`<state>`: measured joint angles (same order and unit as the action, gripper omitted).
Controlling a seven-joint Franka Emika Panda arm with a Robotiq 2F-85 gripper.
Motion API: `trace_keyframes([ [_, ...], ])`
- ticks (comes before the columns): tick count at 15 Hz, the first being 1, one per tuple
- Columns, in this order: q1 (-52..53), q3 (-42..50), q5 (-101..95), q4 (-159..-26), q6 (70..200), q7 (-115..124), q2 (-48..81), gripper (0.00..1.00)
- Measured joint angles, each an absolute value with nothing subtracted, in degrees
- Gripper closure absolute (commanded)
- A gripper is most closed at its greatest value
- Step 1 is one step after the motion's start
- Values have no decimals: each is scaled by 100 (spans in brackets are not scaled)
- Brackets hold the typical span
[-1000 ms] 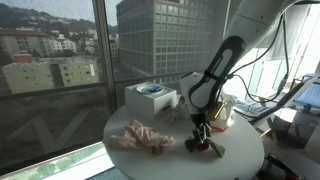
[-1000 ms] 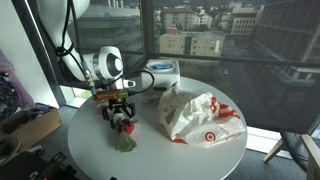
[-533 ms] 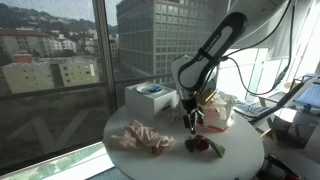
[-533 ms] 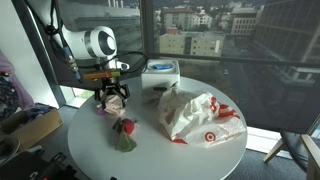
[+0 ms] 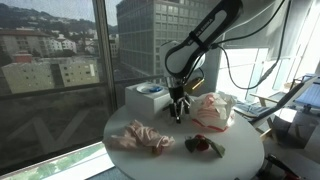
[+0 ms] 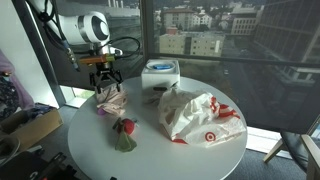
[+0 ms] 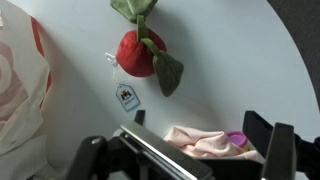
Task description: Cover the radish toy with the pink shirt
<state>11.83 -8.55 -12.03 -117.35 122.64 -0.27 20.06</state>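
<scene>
Hand above shirt, radish just ahead.
Hand (image 6: 107, 82): jaws spread wide, empty, hovering over the crumpled pink shirt (image 6: 110, 101). In the wrist view the radish (image 7: 138, 52) lies at 11 o'clock from the shirt, apart, long axis 12 to 6, leaves at 12 and 4. Round white surface (image 6: 90, 150); window (image 6: 230, 40) behind.

The radish toy (image 7: 135, 52) is soft plush cloth with a small paper-like tag (image 7: 126, 96). The pink shirt (image 7: 205, 143) is limp, crumpled cloth. The tabletop (image 7: 230, 70) looks smooth, matt white. The hand (image 6: 107, 84) is matt black.
</scene>
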Motion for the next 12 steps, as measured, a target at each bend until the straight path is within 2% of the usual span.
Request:
trace_keyframes([
  [5,1190,-867,-1214,-11806,12391,-56,2057,0],
  [12,1448,-1107,-1220,-11640,13535,-183,2806,0],
])
